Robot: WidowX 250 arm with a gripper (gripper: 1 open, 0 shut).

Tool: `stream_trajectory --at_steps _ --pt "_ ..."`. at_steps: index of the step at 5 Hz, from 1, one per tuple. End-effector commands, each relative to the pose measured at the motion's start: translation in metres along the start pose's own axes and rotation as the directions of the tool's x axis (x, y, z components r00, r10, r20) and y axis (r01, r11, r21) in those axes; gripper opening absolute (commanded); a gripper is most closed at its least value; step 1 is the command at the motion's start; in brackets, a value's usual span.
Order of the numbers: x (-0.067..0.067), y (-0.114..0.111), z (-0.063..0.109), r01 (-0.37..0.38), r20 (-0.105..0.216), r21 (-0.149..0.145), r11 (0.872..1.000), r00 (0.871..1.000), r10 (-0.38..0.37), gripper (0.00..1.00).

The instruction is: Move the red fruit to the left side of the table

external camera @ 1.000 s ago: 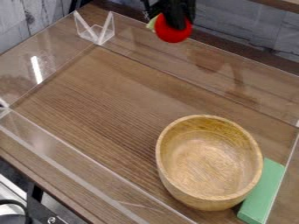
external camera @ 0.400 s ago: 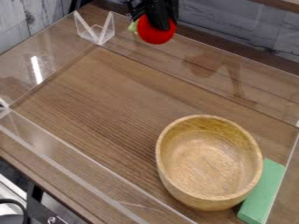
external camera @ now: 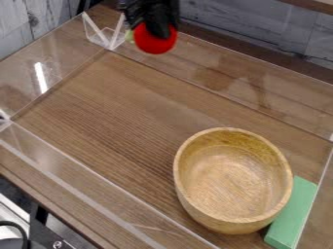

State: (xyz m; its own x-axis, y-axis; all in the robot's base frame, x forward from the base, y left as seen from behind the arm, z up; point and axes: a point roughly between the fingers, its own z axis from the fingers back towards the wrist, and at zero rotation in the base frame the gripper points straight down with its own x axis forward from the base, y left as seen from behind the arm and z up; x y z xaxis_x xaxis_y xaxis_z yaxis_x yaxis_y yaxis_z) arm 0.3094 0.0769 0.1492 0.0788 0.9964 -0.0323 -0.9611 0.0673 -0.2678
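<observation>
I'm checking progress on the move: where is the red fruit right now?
In the camera view the red fruit hangs in the gripper near the top edge, left of centre, beside the table's far wall, far from the wooden bowl.

Wooden bowl [external camera: 235, 179] touching light-green block [external camera: 295, 216]

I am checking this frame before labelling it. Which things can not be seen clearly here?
- Hand: cut off by the top edge of the camera view; only its dark lower part shows, closed on the red fruit.
- Fruit's top: hidden by the hand's fingers.
- Green block: partly behind the wooden bowl and cut by the frame corner.
</observation>
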Motion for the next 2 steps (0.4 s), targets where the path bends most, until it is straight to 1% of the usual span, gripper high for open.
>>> stream_trajectory --at_steps 1,2 --pt "0.0188 0.0029 0.0112 -0.069 0.047 -0.049 0.996 0.996 0.071 0.0" --pt "0.0251 0.012 0.0056 -0.072 0.053 -0.043 0.996 0.996 0.074 0.0"
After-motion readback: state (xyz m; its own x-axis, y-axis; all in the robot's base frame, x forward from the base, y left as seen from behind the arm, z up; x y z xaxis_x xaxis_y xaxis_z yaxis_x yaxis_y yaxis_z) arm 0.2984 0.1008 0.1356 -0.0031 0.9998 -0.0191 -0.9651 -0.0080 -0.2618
